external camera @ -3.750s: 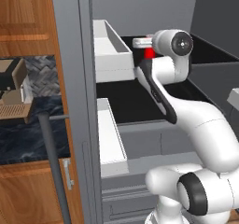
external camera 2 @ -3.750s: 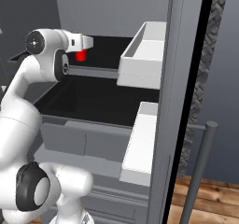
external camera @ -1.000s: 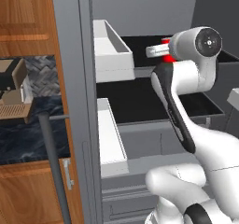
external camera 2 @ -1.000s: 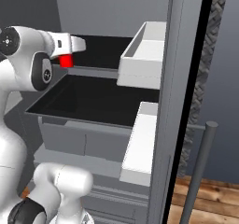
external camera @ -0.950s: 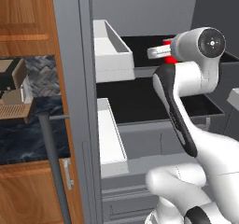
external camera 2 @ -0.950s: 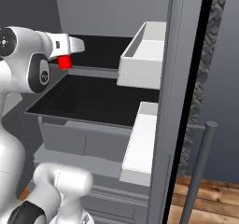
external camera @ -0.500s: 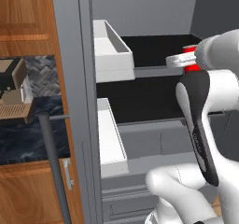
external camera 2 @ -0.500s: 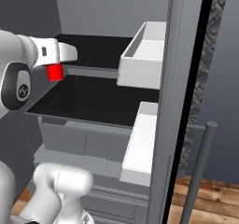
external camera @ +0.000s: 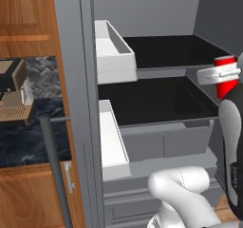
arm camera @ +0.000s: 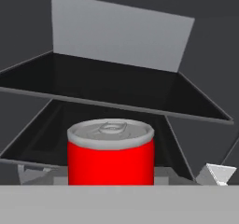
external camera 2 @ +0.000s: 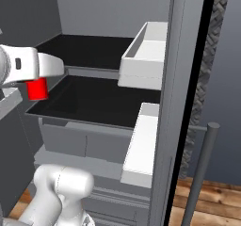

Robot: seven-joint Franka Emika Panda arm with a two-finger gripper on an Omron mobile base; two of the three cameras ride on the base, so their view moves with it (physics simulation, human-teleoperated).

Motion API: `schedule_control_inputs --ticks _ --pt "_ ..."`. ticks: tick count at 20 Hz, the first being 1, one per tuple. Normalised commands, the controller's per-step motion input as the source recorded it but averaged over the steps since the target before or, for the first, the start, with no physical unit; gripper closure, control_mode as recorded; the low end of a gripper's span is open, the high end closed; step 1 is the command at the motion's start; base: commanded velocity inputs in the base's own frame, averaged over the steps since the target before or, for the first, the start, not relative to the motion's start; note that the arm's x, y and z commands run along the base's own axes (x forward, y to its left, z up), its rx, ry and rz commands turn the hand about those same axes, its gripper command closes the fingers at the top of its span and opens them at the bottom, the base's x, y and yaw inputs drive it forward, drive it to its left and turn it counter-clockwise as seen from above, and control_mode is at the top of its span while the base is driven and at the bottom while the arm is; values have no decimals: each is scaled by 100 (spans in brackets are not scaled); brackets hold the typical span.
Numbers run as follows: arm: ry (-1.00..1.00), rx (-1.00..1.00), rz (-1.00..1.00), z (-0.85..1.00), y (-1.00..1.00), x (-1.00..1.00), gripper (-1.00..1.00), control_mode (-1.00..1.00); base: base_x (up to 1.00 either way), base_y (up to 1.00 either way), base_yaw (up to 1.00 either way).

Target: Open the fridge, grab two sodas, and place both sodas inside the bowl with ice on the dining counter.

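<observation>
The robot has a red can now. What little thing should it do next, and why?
Probably keep drawing the soda can back, away from the fridge. The gripper is shut on the upright can, which hangs in front of the dark shelves rather than resting on one. Nothing blocks the way, and the bowl sits elsewhere.

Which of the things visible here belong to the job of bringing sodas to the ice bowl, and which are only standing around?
Belong to the job:
- soda can, red, upright, held by the gripper
- fridge, open, dark shelves
- white door bins of the fridge

Only standing around:
- coffee machine on the dark counter
- brown wooden cabinets
</observation>
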Motion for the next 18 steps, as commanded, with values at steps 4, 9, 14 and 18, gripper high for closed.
schedule_control_inputs --ticks 4,9,14,18 --pt "0 2 0 -2 0 -96 100 -100 0 0 0" --pt "0 0 0 -3 0 -32 100 -100 0 0 0" --pt "-1 0 0 0 0 -15 100 -100 0 0 0" --pt "-2 0 0 -3 0 -19 100 100 -75 0 -2"
